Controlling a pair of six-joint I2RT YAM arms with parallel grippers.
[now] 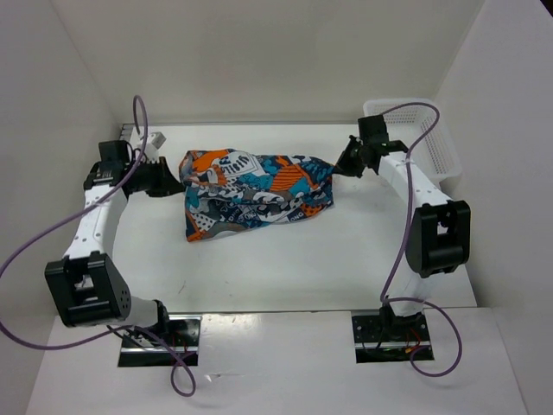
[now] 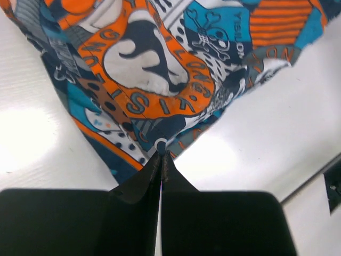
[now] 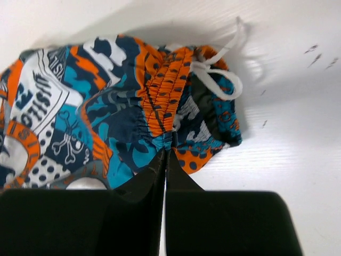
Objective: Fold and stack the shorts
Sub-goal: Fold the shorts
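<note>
Shorts were seen bunched mid-worktop, spanned 9-to-3 between the arms. Left fingers were pinched shut on the fabric edge at 9 o'clock. Right fingers were clamped on the orange waistband beside the white drawstring at 3 o'clock. Basket was noted at 2 o'clock.

Top view: bright, even, diffuse overhead light fills the white enclosure, leaving only faint soft shadows on the table beside the shorts and under the arms; fine detail is slightly soft. Left wrist view: two blown-out glare patches sit on the table left and right of the sharply rendered print, and the fingers of the left gripper read as featureless black. Right wrist view: a grey shadow lies on the table behind the cloth, the print is in focus, and the fingers of the right gripper are equally underexposed.
</note>
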